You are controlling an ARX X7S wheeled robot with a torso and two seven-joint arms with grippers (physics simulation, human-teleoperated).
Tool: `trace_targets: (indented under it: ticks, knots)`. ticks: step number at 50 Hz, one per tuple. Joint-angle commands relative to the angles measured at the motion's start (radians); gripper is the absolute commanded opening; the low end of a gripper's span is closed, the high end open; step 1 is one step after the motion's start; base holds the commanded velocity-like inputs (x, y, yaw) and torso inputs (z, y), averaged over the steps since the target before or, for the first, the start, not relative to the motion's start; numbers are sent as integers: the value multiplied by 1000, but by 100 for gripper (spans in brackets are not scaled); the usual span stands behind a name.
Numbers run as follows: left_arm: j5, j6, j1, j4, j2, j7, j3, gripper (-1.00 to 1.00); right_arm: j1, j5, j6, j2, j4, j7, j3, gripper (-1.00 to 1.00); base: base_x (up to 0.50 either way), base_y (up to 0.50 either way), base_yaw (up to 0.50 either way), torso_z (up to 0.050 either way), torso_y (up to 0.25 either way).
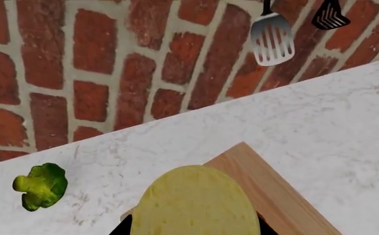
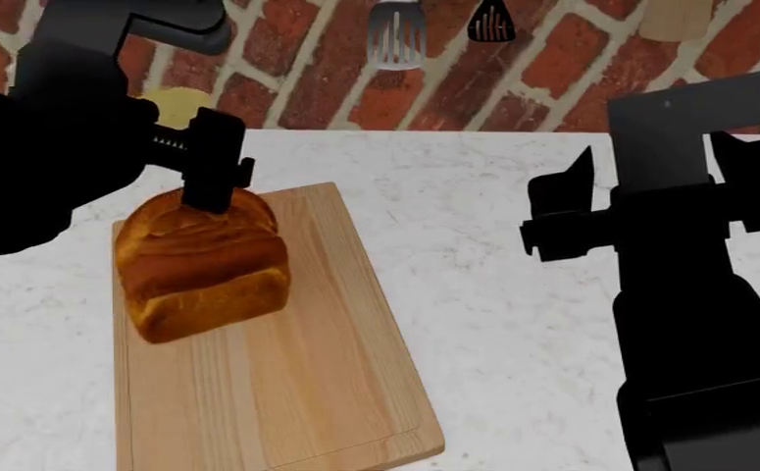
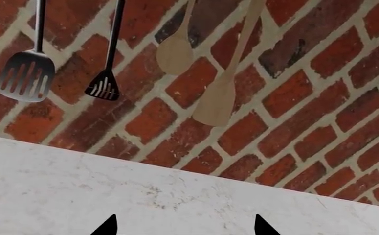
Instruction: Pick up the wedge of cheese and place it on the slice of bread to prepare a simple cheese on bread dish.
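The left gripper (image 1: 192,230) held the wedge of cheese (image 1: 192,203) clamped between its fingers, above the cutting board (image 2: 288,383) near the slice of bread (image 2: 196,260) at ten o'clock; placing remained. The right gripper (image 3: 184,226) hung spread and empty. The left arm hid most of the cheese from overhead.

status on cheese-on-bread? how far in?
Pickup looks done: the left tool holds the wedge of cheese off the counter. In hand: it hangs near the slice of bread on the cutting board. Left: set cheese on bread, release. Right tool open, idle.
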Motion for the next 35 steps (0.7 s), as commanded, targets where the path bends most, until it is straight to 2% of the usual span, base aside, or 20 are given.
trace_targets:
  ticks: [1,18,30,35]
  knots:
    - [2,20,7,-29,18,23,-4,-100,-4,-8,-1,-9,0,-8,11,100,0,0,0,0,0]
    - [-34,22,73,-8,-10,-17,-20,-100,0,-6,4,-7,-2,-7,6,100,0,0,0,0,1]
    - [23,58,55,-100,16,58,11,-100,1,-4,1,-7,0,-6,4,100,0,0,0,0,0]
    - [21,61,71,-101,16,56,13,-100,1,-3,-3,-6,6,-7,4,100,0,0,0,0,0]
